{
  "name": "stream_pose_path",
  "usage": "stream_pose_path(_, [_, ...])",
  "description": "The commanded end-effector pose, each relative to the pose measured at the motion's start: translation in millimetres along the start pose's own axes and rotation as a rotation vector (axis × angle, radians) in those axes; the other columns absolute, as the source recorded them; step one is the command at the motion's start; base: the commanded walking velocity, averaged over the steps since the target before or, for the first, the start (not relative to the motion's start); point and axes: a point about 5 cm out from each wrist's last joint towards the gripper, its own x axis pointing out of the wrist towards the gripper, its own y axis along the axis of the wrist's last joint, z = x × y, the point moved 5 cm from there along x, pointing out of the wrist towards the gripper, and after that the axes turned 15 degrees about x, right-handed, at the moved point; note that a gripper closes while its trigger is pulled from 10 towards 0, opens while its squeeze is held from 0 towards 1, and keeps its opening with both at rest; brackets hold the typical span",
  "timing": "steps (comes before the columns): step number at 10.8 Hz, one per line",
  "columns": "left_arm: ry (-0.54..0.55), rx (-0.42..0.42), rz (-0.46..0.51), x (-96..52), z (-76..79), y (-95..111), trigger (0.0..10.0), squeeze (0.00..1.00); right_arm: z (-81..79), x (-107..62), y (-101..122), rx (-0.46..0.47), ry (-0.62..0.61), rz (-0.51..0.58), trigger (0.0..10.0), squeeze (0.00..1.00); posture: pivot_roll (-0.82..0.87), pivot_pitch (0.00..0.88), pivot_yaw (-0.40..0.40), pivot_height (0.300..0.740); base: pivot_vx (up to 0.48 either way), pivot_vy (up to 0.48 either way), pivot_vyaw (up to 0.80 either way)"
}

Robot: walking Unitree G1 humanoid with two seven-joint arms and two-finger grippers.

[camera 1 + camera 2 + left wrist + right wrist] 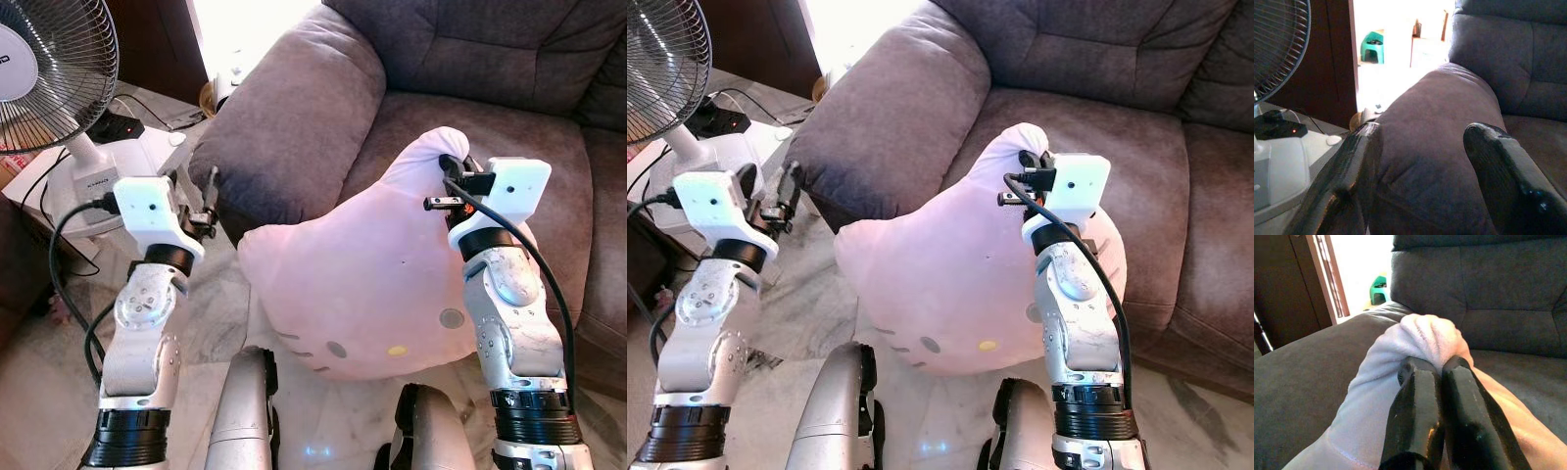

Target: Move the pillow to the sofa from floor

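My right gripper (1437, 367) is pinched tight on the top ear of the pillow (362, 294), which hangs lifted against the sofa (490, 127) front, its top over the seat edge. My left gripper (1422, 152) stands wide, empty, facing the armrest (284, 127). I should carry it higher and forward so the bottom clears the seat before letting go

I am in the living room of a home. Beyond my left pincer (1420, 161) swells the padded arm of a dark grey suede-like sofa (294, 127), its seat cushions reaching past my right pincer (1437, 369). Outside my left pincer stands a white pedestal fan with a wire cage (59, 69), cables trailing over pale marbled floor tiles (220, 318). Farther ahead, a bright doorway shows what may be a small green plastic stool (1373, 46).
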Motion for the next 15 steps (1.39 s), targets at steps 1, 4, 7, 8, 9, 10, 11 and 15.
stream_pose_path(1, [-0.005, 0.013, 0.002, -2.6, 2.0, 3.5, 10.0, 0.00, -15.9, 0.3, 38.6, 0.026, 0.053, 0.157, 10.0, 0.00, 0.17, 0.169, 0.015, 0.608, 0.000, 0.000, 0.00])
stream_pose_path(4, [-0.018, 0.003, -0.007, -2.5, 5.7, 1.2, 10.0, 0.00, -15.5, 0.5, 27.7, 0.023, 0.035, 0.122, 10.0, 0.00, 0.17, 0.170, 0.013, 0.613, 0.000, 0.000, 0.00])
stream_pose_path(7, [-0.024, 0.004, -0.017, -2.8, 6.2, -0.9, 10.0, 0.00, -19.9, 0.5, 28.3, 0.035, 0.051, 0.127, 10.0, 0.00, 0.17, 0.171, 0.014, 0.653, 0.000, 0.000, 0.00])
stream_pose_path(8, [-0.028, 0.003, -0.019, -2.7, 7.0, -1.5, 10.0, 0.00, -20.5, 0.4, 28.7, 0.044, 0.053, 0.132, 10.0, 0.00, 0.17, 0.170, 0.015, 0.653, 0.000, 0.000, 0.00])
stream_pose_path(9, [-0.031, 0.003, -0.021, -2.8, 7.6, -2.1, 10.0, 0.00, -21.1, 0.6, 29.2, 0.043, 0.056, 0.134, 10.0, 0.00, 0.17, 0.170, 0.015, 0.653, 0.000, 0.000, 0.00])
stream_pose_path(10, [-0.034, 0.003, -0.022, -2.8, 8.0, -2.4, 10.0, 0.00, -21.7, 0.8, 30.4, 0.040, 0.061, 0.141, 10.0, 0.00, 0.17, 0.167, 0.015, 0.653, 0.000, 0.000, 0.00])
stream_pose_path(11, [-0.035, 0.003, -0.021, -2.7, 8.3, -2.4, 10.0, 0.00, -22.4, 1.0, 31.3, 0.038, 0.066, 0.145, 10.0, 0.00, 0.17, 0.164, 0.014, 0.662, 0.000, 0.000, 0.00])
stream_pose_path(15, [-0.041, 0.003, -0.023, -3.0, 9.2, -3.2, 10.0, 0.00, -24.4, 1.6, 29.4, 0.045, 0.071, 0.137, 10.0, 0.00, 0.17, 0.155, 0.015, 0.740, 0.000, 0.000, 0.00])
